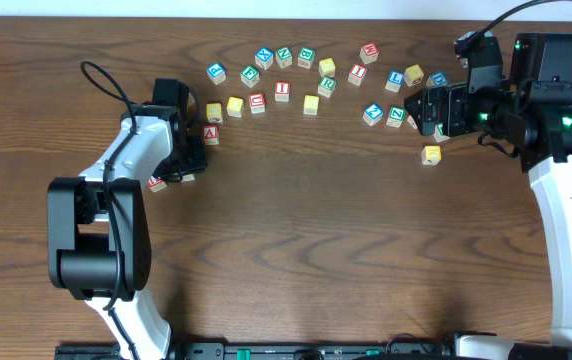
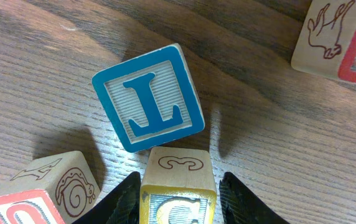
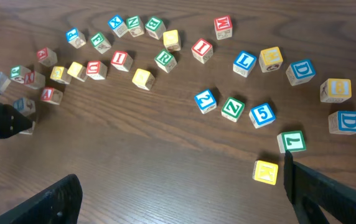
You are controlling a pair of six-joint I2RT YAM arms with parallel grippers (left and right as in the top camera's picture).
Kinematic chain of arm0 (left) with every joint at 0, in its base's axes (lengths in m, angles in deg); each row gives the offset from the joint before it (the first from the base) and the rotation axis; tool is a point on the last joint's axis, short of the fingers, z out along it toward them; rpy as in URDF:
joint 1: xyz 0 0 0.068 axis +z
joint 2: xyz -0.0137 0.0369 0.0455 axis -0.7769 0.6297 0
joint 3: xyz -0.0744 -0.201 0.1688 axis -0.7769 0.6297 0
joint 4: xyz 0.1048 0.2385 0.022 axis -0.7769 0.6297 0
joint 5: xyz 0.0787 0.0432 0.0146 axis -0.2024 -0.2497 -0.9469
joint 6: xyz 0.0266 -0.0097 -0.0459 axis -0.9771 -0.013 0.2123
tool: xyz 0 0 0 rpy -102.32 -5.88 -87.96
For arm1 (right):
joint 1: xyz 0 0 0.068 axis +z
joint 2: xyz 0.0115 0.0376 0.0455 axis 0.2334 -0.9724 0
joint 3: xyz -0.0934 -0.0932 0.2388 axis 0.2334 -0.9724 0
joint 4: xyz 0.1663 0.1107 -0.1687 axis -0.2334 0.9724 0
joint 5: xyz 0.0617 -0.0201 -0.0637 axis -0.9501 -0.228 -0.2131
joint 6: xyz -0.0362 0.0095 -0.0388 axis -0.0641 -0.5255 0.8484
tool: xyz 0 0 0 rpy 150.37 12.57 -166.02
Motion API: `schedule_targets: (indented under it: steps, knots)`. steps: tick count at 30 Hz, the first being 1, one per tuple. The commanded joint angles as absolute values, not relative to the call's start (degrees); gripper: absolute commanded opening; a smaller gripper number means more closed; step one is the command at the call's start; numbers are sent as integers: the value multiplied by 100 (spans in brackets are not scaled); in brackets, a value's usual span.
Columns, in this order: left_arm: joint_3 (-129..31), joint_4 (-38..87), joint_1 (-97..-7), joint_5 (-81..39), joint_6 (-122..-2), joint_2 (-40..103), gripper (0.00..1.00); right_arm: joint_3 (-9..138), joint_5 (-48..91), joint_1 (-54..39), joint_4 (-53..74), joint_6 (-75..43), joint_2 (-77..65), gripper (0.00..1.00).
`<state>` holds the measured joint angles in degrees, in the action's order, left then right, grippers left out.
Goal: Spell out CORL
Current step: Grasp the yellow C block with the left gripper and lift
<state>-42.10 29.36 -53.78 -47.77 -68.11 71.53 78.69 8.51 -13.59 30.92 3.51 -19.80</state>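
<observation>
My left gripper (image 2: 178, 202) straddles a yellow C block (image 2: 178, 183) standing on the table. The left finger touches it and a thin gap shows at the right finger. A blue T block (image 2: 148, 96) lies just ahead, tilted. A red O block (image 2: 38, 199) sits at the lower left and also shows in the overhead view (image 1: 156, 183) by the left gripper (image 1: 186, 165). A green R block (image 3: 165, 59) lies in the scatter. My right gripper (image 3: 179, 180) is wide open and empty at the right (image 1: 418, 106).
Several lettered blocks form an arc across the far table, among them a blue L (image 3: 244, 63). A yellow block (image 3: 266, 172) and a green 7 block (image 3: 292, 141) lie by my right finger. A red block (image 2: 346, 37) sits ahead of the left gripper.
</observation>
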Motion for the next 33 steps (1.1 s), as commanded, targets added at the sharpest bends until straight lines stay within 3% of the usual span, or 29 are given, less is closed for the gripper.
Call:
schedule_targets:
  steps: [1, 15, 21, 33]
  knots:
    - [-4134, 2938, -5396, -4866, -6782, 7262, 40, 7978, 774, -1381, 3099, 427, -1991, 99]
    - [-4134, 2831, -5621, -4766, -6586, 7441, 39, 7978, 772, -1383, 3119, 425, -1991, 99]
    - [-4134, 2783, -5621, -4770, -6509, 7564, 33, 7978, 772, -1381, 3186, 425, -1991, 99]
    - [-4213, 2698, -5997, -4783, -6509, 7557, 31, 7978, 772, -1381, 3182, 425, -1991, 99]
